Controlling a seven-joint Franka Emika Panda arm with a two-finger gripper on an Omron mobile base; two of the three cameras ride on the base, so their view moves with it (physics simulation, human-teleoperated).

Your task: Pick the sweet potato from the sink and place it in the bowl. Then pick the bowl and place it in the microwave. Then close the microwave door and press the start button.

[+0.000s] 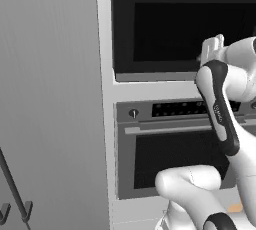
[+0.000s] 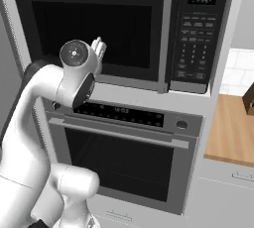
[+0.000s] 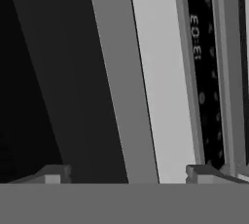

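White two-finger gripper (image 3: 126, 174), jaws spread and grasping nothing, sits close against the lower edge of the black built-in microwave (image 2: 119, 28), whose wide black glass-windowed microwave door (image 2: 92, 31) looks shut; rigid, smooth, probably best pushed flat, not gripped.

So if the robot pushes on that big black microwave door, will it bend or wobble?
Probably not. The microwave door looks like a flat, stiff panel with a glass window, so it should swing as one piece. Its smooth front may be slippery for the open gripper. The glass is likely breakable, so a gentle push seems wise.
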